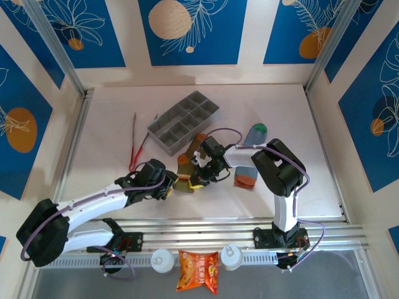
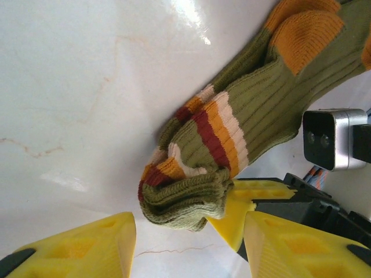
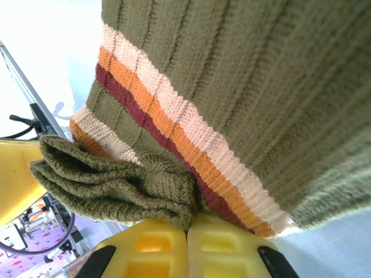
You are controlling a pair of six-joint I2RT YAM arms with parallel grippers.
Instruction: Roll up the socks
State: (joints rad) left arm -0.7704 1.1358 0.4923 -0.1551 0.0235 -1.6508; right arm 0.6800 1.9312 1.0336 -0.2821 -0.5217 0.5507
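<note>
The olive-brown sock [image 2: 243, 116] lies near the middle of the counter [image 1: 106, 124], its striped cuff folded over on itself. The right gripper [image 3: 186, 238] has its jaws clenched on that folded cuff. The left gripper [image 1: 173, 185] faces it with jaws released, one on either side of the cuff and not touching it. The grey-blue sock [image 1: 255, 132] lies just right of them, partly under the right arm. Toward the far edge the grey tray [image 1: 184, 121] shows bare compartment floors.
</note>
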